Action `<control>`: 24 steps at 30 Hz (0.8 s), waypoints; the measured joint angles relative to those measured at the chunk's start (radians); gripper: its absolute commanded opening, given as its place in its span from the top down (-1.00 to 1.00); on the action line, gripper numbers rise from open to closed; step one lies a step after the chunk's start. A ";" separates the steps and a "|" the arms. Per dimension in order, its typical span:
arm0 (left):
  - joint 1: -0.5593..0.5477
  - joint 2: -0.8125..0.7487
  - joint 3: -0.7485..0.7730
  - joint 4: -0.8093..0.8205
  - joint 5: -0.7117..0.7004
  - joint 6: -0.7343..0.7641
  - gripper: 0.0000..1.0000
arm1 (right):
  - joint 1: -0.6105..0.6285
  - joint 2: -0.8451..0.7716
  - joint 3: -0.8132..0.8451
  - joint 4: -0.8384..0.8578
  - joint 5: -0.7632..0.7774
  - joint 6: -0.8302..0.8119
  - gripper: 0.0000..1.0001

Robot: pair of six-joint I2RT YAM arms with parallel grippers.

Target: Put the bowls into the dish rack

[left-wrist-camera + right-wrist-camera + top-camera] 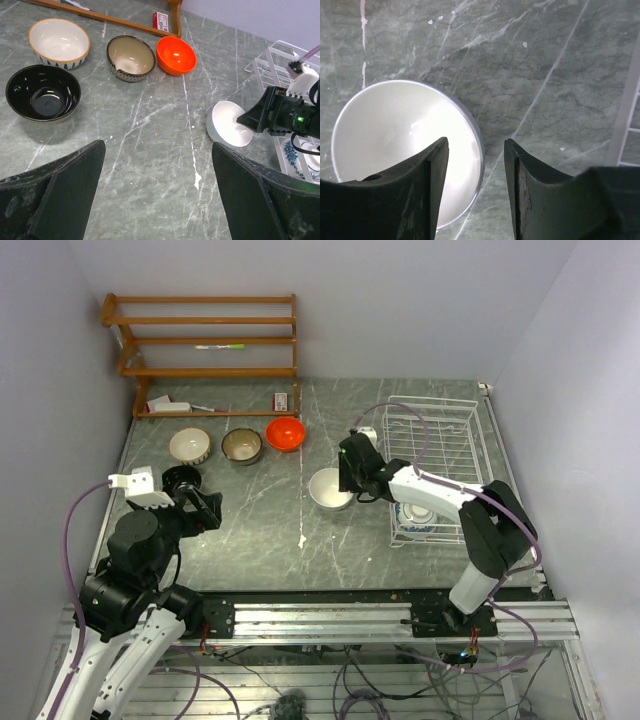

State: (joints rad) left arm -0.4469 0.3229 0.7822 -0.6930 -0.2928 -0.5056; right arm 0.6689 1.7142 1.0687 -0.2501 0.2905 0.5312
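Observation:
The plain white bowl sits upright on the table left of the white wire dish rack. My right gripper is open and straddles the bowl's right rim, one finger over the inside and one outside; it shows in the top view too. A blue-and-white bowl lies in the rack's near end. The orange-red bowl, the tan-brown bowl and the cream-white bowl stand in a row at the back. My left gripper is open and empty above bare table.
A black bowl stands in front of the cream-white one, near my left gripper. A brown wooden shelf unit stands at the back left, with a small red-and-white box at its foot. Walls close in on both sides.

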 measured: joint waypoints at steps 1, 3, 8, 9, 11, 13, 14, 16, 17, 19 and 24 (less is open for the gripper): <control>0.000 0.000 0.000 0.000 0.000 0.000 -0.98 | 0.005 -0.011 0.000 -0.003 0.006 -0.003 0.01; 0.000 0.000 0.000 0.000 0.000 0.000 -0.98 | 0.020 -0.037 0.000 -0.010 0.030 -0.013 0.01; 0.000 0.001 0.000 0.000 0.000 0.000 -0.98 | 0.142 -0.083 0.020 -0.036 0.109 -0.060 0.00; 0.000 0.001 0.000 0.000 0.000 0.000 -0.98 | 0.169 -0.084 0.030 -0.039 0.112 -0.073 0.00; 0.000 0.001 0.000 0.000 0.000 0.000 -0.98 | 0.211 -0.082 0.043 -0.040 0.091 -0.099 0.00; 0.000 0.001 0.000 0.000 0.000 0.000 -0.98 | 0.229 -0.076 0.052 -0.039 0.050 -0.120 0.00; 0.000 0.001 0.000 0.000 0.000 0.000 -0.98 | 0.229 -0.071 0.056 -0.038 0.031 -0.127 0.01; 0.000 0.001 0.000 0.000 0.000 0.000 -0.98 | 0.224 -0.054 0.058 -0.032 0.005 -0.140 0.02; 0.000 0.001 0.000 0.000 0.000 0.000 -0.98 | 0.223 -0.043 0.059 -0.030 -0.010 -0.145 0.03; 0.000 0.001 0.000 0.000 0.000 0.000 -0.98 | 0.221 -0.020 0.059 -0.027 -0.035 -0.154 0.04; 0.000 0.002 0.000 0.000 0.000 0.000 -0.98 | 0.220 0.034 0.061 -0.014 -0.084 -0.177 0.14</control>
State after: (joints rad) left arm -0.4469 0.3244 0.7818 -0.6930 -0.2932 -0.5056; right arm 0.8894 1.7481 1.1297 -0.2642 0.2062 0.3542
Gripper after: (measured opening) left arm 0.991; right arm 0.472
